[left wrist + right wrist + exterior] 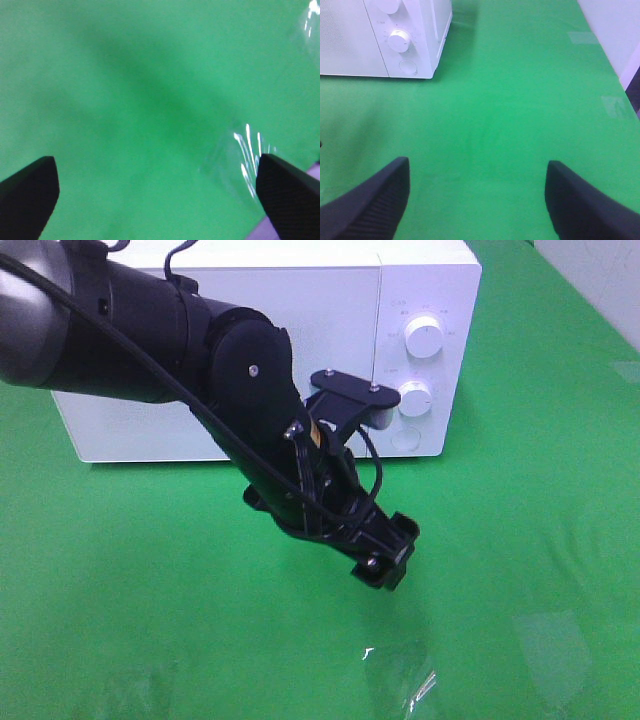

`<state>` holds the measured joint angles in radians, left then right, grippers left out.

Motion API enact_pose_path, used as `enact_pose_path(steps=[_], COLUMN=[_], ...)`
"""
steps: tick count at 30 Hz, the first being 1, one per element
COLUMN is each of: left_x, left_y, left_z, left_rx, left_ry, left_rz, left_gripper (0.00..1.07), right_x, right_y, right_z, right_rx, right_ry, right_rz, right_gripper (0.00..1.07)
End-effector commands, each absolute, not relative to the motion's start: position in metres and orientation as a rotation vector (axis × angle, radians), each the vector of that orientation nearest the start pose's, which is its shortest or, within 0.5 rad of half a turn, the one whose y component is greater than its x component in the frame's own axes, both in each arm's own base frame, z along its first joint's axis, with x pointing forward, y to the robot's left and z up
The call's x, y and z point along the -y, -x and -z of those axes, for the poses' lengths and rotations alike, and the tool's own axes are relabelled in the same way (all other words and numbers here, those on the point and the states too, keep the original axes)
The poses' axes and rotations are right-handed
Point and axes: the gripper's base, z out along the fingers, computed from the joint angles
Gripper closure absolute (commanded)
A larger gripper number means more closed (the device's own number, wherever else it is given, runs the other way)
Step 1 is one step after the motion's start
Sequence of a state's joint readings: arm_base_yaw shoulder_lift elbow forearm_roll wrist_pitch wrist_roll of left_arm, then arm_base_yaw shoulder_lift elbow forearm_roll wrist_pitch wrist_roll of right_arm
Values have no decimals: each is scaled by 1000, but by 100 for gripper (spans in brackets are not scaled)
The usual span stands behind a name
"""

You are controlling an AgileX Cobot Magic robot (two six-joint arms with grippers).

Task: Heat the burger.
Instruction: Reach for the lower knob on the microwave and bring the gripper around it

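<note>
Worktop (530,540): green cloth over all the surface in view; glossy clear patches (400,680) lie on it toward the front.
Room: a pale wall (612,30) runs along the worktop's right side, clearest in the right wrist view.
Microwave (300,300): white, at the back of the worktop, door closed; two round dials (425,338) one above the other, a round button (407,438) beneath them.
Left arm (200,340): black, reaching across the microwave's front; in the high view it hides part of the door.
Left jaws: wide open, holding nothing; over bare cloth, just beside a glossy patch. The gap between them shows only in the left wrist view.
Right jaws: wide apart, empty; outside the high view, shown only by the right wrist view, which looks toward the microwave's dial corner.
Burger: in no view; its place cannot be told.
</note>
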<state>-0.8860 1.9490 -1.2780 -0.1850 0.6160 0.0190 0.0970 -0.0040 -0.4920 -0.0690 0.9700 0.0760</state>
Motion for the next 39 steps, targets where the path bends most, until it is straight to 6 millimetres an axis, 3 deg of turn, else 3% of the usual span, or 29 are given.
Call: enact_pose_path(steps=[1, 6, 13, 15, 16, 17, 19, 20, 21, 22, 25, 27, 28, 29, 30, 31, 32, 34, 39], left_x=[300, 292, 276, 254, 254, 238, 229, 211, 211, 192, 181, 137, 137, 116, 116, 95, 95, 70, 47], left_y=[-226, -222, -222, -233, -233, -242, -246, -252, -252, -258, -261, -269, -269, -271, -271, -271, -271, -266, -258], left_z=[-168, -167, -191, -214, -214, -227, -233, -245, -245, -258, -264, -288, -288, -298, -298, -307, -307, -318, -327], left_rx=[-2810, -2885, -2895, -2908, -2908, -2920, -2926, -2934, -2934, -2940, -2942, -2941, -2941, -2938, -2938, -2936, -2936, -2936, -2919], left_ry=[-1178, -1233, -1180, -1053, -1053, -980, -949, -890, -890, -828, -790, -619, -619, -542, -542, -478, -478, -419, -336], left_rz=[303, 232, 97, 83, 83, 90, 94, 103, 103, 123, 132, 152, 152, 152, 152, 151, 151, 139, 127], left_gripper=[6, 6, 6, 6, 6, 6, 6, 6, 6, 6, 6, 6, 6, 6, 6, 6, 6, 6, 6], right_x=[6, 6, 6, 6, 6, 6, 6, 6, 6, 6, 6, 6, 6, 6, 6, 6, 6, 6, 6], right_y=[5, 5, 5, 5, 5, 5, 5, 5, 5, 5, 5, 5, 5, 5, 5, 5, 5, 5, 5], right_z=[-283, -283, -283, -283, -283, -283, -283, -283, -283, -283, -283, -283, -283, -283, -283, -283, -283, -283, -283], right_rx=[-1919, -1919, -1919, -1919, -1919, -1919, -1919, -1919, -1919, -1919, -1919, -1919, -1919, -1919, -1919, -1919, -1919, -1919, -1919], right_ry=[14, 14, 14, 14, 14, 14, 14, 14, 14, 13, 13, 13, 13, 13, 13, 13, 13, 13, 13], right_rz=[-33, -33, -33, -33, -33, -33, -33, -33, -33, -33, -33, -33, -33, -33, -33, -33, -33, -33, -33], right_gripper=[36, 36, 36, 36, 36, 36, 36, 36, 36, 36, 36, 36, 36, 36, 36, 36, 36, 36, 36])
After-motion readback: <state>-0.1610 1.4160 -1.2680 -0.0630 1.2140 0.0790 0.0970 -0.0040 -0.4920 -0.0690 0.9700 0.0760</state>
